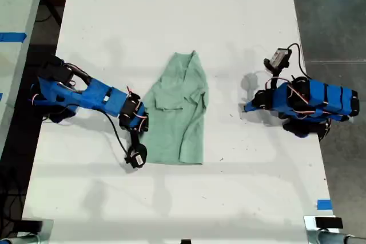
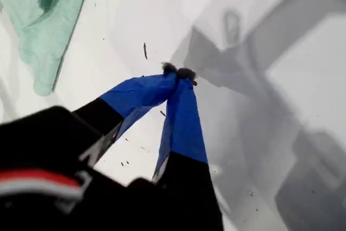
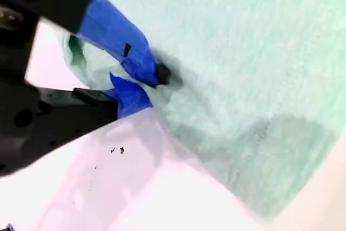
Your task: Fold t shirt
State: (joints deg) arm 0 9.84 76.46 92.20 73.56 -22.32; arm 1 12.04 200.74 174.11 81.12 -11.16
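The t shirt (image 1: 180,112) is pale mint green and lies wrinkled, partly folded over itself, in the middle of the white table (image 1: 171,21). My second gripper (image 1: 137,154) sits at the shirt's lower corner on the exterior view's left. Up close, my second gripper (image 3: 148,82) is shut on a bunched edge of the t shirt (image 3: 243,52). My first gripper (image 1: 247,107) hovers over bare table toward the exterior view's right, a short gap from the shirt. In its own view my first gripper (image 2: 178,73) is shut on nothing, with the t shirt (image 2: 43,9) off to one side.
A small grey device (image 1: 279,56) with a black cable lies on the table beside the first arm. Dark floor (image 1: 331,21) borders the table on the exterior view's right. Blue tape (image 1: 324,204) marks the table edge there. Another pale surface (image 1: 14,21) stands at the exterior view's left.
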